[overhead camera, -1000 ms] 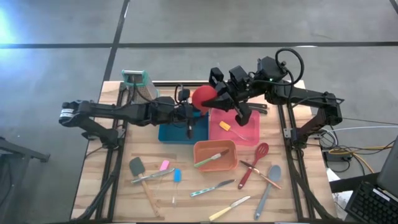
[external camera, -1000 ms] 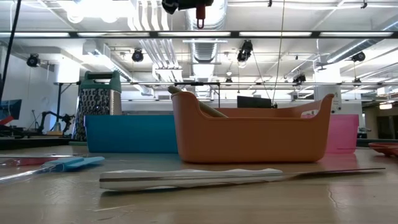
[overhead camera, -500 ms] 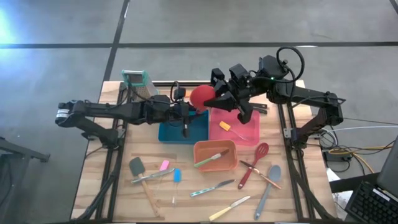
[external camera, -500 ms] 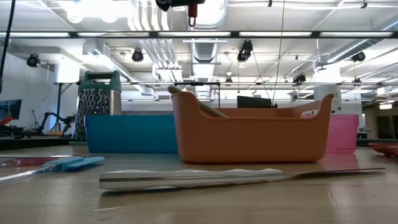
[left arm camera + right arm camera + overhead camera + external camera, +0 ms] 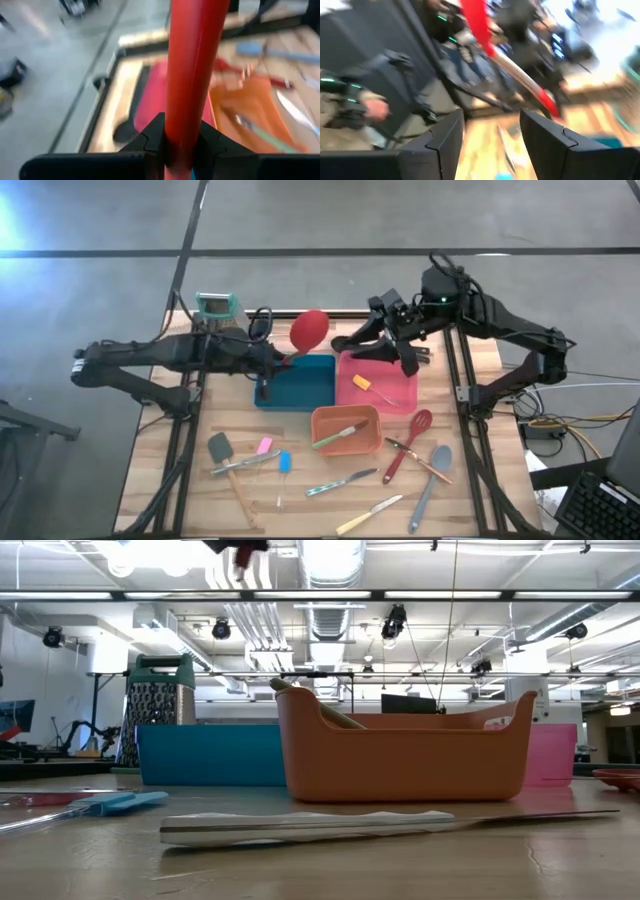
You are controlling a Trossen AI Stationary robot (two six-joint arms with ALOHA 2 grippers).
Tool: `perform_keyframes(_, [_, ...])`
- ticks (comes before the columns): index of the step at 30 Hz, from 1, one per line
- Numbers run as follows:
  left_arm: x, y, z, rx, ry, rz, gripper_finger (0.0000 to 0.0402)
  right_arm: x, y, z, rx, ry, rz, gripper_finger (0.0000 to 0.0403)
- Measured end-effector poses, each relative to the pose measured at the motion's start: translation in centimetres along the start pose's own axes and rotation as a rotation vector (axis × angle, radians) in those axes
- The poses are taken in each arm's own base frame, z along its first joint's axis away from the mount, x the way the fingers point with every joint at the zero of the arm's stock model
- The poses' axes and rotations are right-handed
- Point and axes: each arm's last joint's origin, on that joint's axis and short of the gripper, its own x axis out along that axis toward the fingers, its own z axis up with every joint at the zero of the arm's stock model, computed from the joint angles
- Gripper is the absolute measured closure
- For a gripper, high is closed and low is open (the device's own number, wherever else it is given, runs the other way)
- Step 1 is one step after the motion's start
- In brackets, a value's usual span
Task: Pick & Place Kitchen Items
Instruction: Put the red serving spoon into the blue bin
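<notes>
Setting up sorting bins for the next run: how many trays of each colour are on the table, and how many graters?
Blue tray: 1
Pink tray: 1
Orange tray: 1
Box grater: 1
Total: 4

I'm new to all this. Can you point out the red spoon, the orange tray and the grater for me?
Red spoon (image 5: pixel 308 330), high view, on its round bowl.
Orange tray (image 5: pixel 345 445), high view, on its near rim.
Grater (image 5: pixel 217 305), high view, on its teal top.
</notes>
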Motion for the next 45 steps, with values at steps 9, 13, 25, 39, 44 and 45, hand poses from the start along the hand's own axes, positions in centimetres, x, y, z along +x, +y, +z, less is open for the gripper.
perform_keyframes(9, [-2.0,0.5,-0.2,-0.055,0.396,-0.042,0.0343,-3.1,-0.7,-3.1,0.091,0.220,-0.460,0.0211])
perform_keyframes(13, [-2.0,1.1,-0.4,-0.118,0.581,-0.019,0.0343,-4.4,-0.8,-3.7,0.107,0.247,-0.636,0.0211])
perform_keyframes(25, [2.7,0.9,-3.6,-0.202,1.060,-0.137,0.0343,-4.8,-1.1,-4.1,0.083,0.262,-0.750,0.0211])
perform_keyframes(39, [4.8,0.2,-10.2,-0.409,1.361,-0.149,0.0343,-3.4,-2.8,-7.0,0.107,0.401,-0.793,0.0211])
perform_keyframes(44, [4.8,-0.3,-11.9,-0.412,1.425,-0.191,0.0343,-2.5,-3.6,-8.0,0.108,0.411,-0.798,0.0211])
perform_keyframes(45, [4.9,-0.3,-12.0,-0.403,1.432,-0.197,0.0343,-2.3,-3.8,-8.1,0.105,0.401,-0.797,0.0211])
